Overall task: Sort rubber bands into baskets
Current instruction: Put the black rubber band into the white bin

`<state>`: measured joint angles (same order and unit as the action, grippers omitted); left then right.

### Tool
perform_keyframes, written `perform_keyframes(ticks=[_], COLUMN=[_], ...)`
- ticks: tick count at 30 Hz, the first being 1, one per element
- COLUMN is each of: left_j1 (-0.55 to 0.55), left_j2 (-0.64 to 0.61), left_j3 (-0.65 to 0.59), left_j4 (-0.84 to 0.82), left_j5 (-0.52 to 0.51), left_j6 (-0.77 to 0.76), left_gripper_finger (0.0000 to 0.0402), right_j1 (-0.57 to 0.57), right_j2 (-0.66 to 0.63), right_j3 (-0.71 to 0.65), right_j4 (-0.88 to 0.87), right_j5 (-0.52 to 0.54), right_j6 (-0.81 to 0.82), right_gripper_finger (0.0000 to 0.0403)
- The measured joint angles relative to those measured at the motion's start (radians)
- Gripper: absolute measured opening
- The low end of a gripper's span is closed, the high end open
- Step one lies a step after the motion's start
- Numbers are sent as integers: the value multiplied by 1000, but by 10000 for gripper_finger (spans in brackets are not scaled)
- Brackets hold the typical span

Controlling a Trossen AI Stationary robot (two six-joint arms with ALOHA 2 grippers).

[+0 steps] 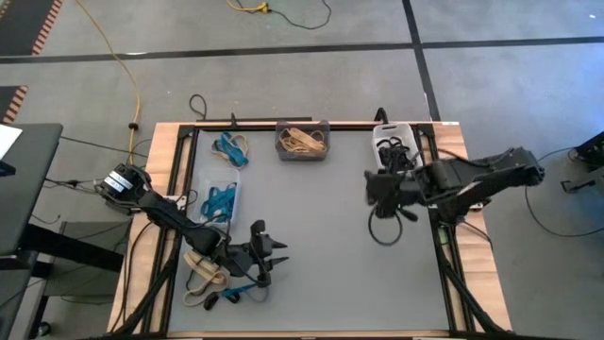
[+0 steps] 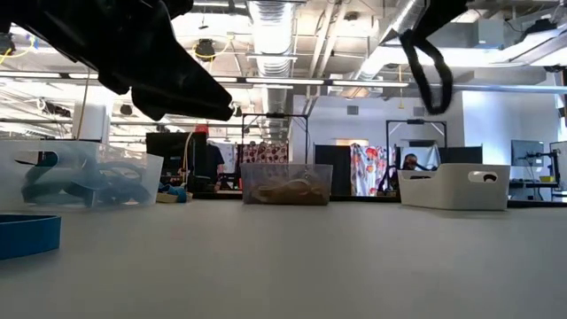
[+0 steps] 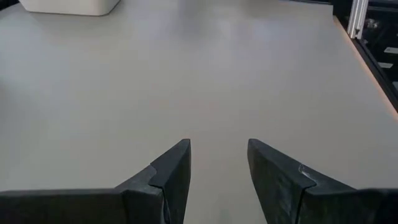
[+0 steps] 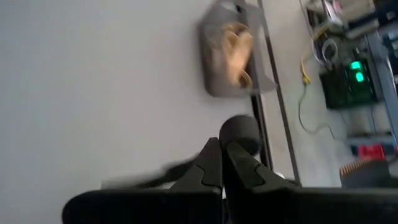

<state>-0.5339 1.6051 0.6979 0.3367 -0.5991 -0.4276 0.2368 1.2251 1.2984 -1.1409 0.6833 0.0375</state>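
The right gripper [image 1: 380,192] is clenched on a black rubber band [image 1: 385,227], held up off the table near the white basket [image 1: 394,132] at the far right corner — low view shows the black loop [image 2: 433,75] dangling from it, well above the surface. White basket already has a tangle of black bands in it, so prob. the drop spot for this one; gripper is near the bin but not over it yet, so carry step looks abt halfway. Lifting the band clear makes sense: floppy loop, would drag or snag if slid. The left gripper [image 1: 267,257] sits low at the near-left w/ fingers [image 3: 174,174] apart, nothing between them — only bare table [image 3: 205,74] ahead in its wrist view. It's just beside the unsorted pile [image 1: 209,276] of tan, blue and black bands at the near-left edge, so likely parked there for its next pick. Dark grey basket [image 1: 303,142] at far centre holds tan bands; clear basket [image 1: 217,201] on the left holds blue ones, w/ another blue bunch [image 1: 231,148] lying farther back on the table, outside any bin. Risk: dangling loop could catch the white basket rim on the way in — needs enough height before release.
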Motion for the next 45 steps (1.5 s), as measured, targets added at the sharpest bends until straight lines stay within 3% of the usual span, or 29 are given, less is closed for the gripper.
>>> perform_keyframes(ticks=[16,27,37,45], left_j1=[0,0,0,0], left_j2=[0,0,0,0], left_j3=[0,0,0,0], left_j4=[6,-15,-16,-16], left_j5=[-16,-15,-15,-15], left_j6=[113,137,137,134], left_gripper_finger=[149,149,149,149], right_j1=[-395,-694,-897,-1029], right_j2=[-42,-42,-42,-42], right_j3=[0,-26,-204,-337], right_j4=[-105,-120,19,232], right_j5=[-16,-177,-300,-365], right_j6=[0,64,41,-17], right_gripper_finger=[22,23,23,23])
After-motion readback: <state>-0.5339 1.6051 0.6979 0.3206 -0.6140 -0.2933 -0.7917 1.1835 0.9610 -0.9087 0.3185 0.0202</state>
